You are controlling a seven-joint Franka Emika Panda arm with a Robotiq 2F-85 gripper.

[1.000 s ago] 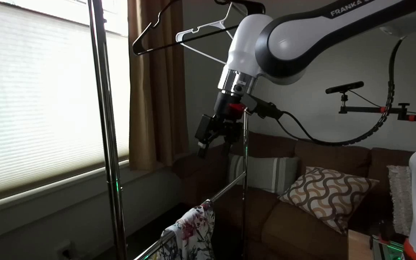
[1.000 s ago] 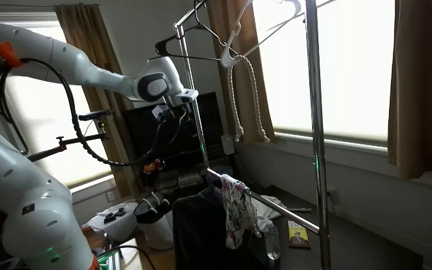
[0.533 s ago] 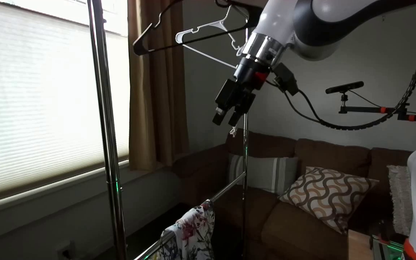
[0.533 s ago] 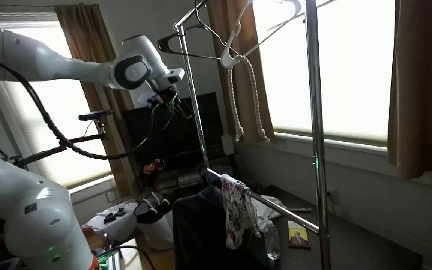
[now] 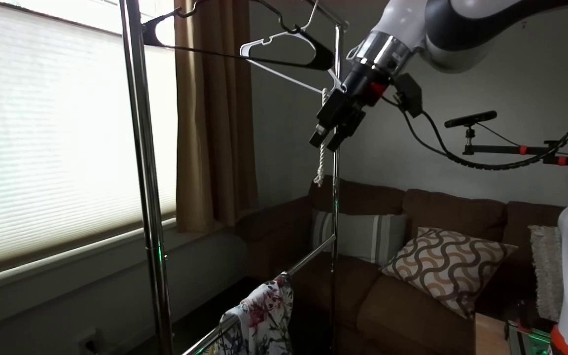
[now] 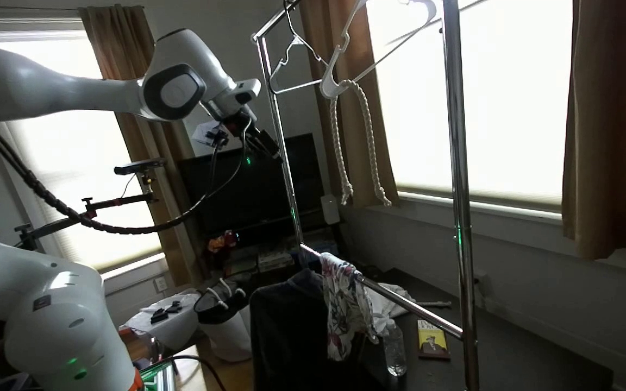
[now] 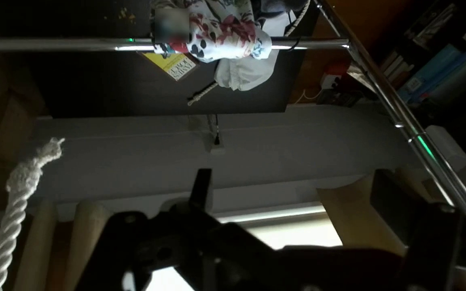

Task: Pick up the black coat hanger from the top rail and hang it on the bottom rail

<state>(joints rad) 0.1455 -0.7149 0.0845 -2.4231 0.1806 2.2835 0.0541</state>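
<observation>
The black coat hanger (image 5: pixel 244 55) hangs from the top rail (image 5: pixel 327 12), high on the rack; its hook is partly cut off by the frame's top edge. In an exterior view it shows turned, almost edge-on (image 6: pixel 296 41), under the top rail (image 6: pixel 276 20). My gripper (image 5: pixel 324 144) is open and empty, below and beside the hanger, pointing down at a tilt; it also shows near the far upright (image 6: pixel 277 156). In the wrist view the fingers (image 7: pixel 293 190) are wide apart with nothing between them. The bottom rail (image 5: pixel 313 254) runs low across the rack, also in the wrist view (image 7: pixel 75 44).
A white hanger (image 5: pixel 284 77) with a pale rope (image 6: pixel 370 136) hangs on the top rail near the black one. A floral cloth (image 5: pixel 264 310) drapes over the bottom rail. Shiny uprights (image 5: pixel 148 187) (image 6: pixel 457 179) bound the rack. A dark garment (image 6: pixel 288 326) hangs below the bottom rail.
My gripper has moved up and, in an exterior view, to the right, staying open. The black hanger has swung round on the top rail, away from the arm.
</observation>
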